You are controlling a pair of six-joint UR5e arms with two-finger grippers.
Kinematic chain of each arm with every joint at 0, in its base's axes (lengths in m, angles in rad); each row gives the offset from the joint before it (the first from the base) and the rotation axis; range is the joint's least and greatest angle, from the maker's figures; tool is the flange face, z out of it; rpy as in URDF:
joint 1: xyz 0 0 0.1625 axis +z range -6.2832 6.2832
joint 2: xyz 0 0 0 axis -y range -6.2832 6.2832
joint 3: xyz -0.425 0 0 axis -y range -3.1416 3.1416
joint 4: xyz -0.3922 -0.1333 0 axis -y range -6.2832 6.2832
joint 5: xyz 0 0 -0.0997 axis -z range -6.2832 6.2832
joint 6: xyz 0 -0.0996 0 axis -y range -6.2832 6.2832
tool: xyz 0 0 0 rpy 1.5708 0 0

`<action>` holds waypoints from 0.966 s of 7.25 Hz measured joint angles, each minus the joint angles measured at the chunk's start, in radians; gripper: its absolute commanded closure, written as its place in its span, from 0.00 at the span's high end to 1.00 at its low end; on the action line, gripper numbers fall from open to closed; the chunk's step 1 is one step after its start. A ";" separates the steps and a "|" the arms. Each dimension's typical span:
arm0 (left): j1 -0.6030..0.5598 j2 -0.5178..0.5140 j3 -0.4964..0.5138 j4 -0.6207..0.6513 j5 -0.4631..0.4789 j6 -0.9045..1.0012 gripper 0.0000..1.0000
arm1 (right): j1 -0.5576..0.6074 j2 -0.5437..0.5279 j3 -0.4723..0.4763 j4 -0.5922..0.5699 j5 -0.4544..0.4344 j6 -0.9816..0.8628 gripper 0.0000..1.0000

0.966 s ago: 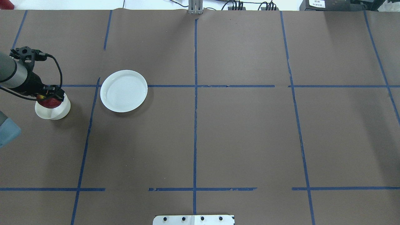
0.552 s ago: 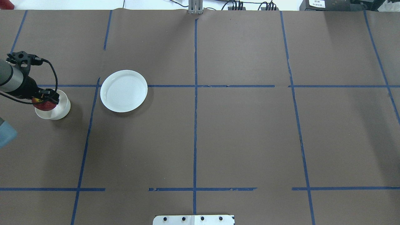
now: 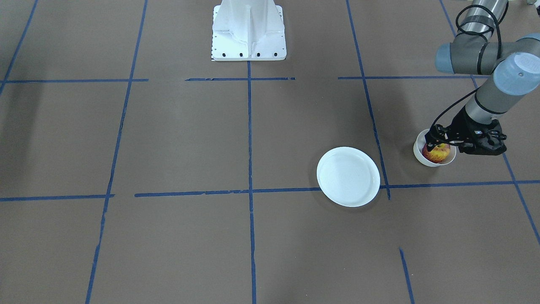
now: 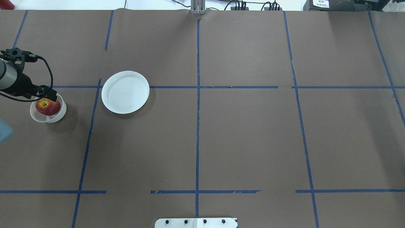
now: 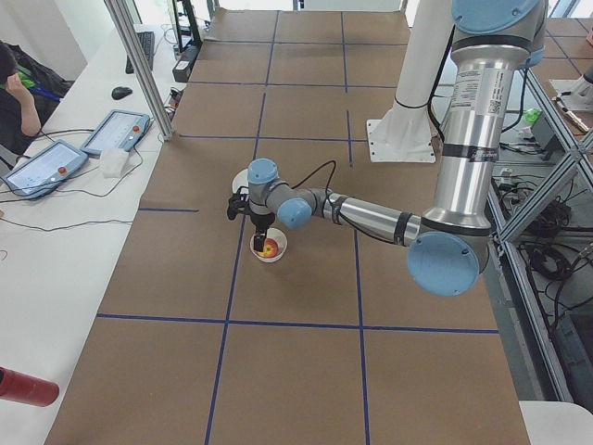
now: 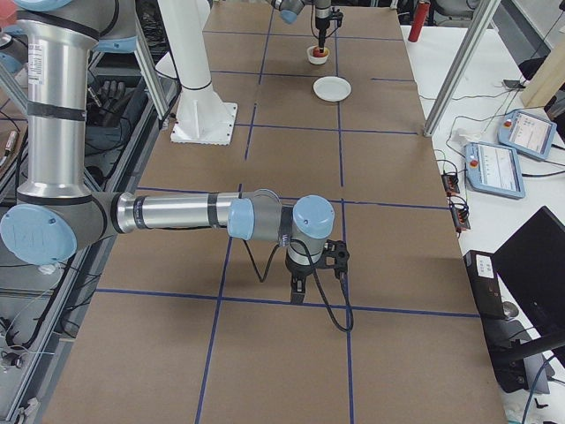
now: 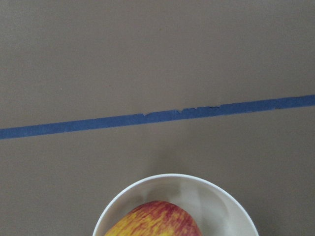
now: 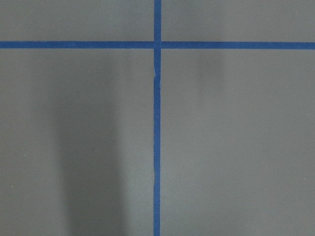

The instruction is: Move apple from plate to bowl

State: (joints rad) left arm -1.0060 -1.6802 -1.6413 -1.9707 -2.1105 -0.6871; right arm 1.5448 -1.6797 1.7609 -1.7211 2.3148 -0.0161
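Observation:
The red and yellow apple (image 4: 48, 106) lies in the small off-white bowl (image 4: 38, 117) at the table's left end. It also shows in the front view (image 3: 438, 153) and at the bottom of the left wrist view (image 7: 152, 222). My left gripper (image 4: 46, 95) hangs just above the apple's far side, open, with nothing between its fingers. The white plate (image 4: 125, 92) is bare, to the right of the bowl. My right gripper (image 6: 305, 283) shows only in the right side view, low over the table at the other end; I cannot tell whether it is open or shut.
Blue tape lines (image 4: 197, 95) divide the brown table cover into squares. The robot's white base (image 3: 249, 31) stands at the table's edge. A red can (image 5: 26, 387) lies on the side bench. Tablets (image 5: 116, 130) lie there too.
The left gripper has let go of the apple, which now rests in the bowl. The gripper has drawn back to the left. The bowl has shifted slightly left.

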 measured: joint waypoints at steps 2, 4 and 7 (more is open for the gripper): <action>-0.097 -0.007 -0.006 0.019 -0.040 0.084 1.00 | 0.000 0.000 0.000 0.000 0.000 0.000 1.00; -0.227 -0.005 -0.005 0.061 -0.078 0.294 1.00 | 0.000 0.000 -0.001 0.000 0.000 0.000 1.00; -0.446 0.015 0.003 0.220 -0.122 0.668 1.00 | 0.000 0.000 -0.001 0.000 0.000 -0.001 1.00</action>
State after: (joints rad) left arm -1.4523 -1.6653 -1.6387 -1.7505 -2.2330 -0.0187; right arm 1.5447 -1.6798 1.7597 -1.7212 2.3148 -0.0168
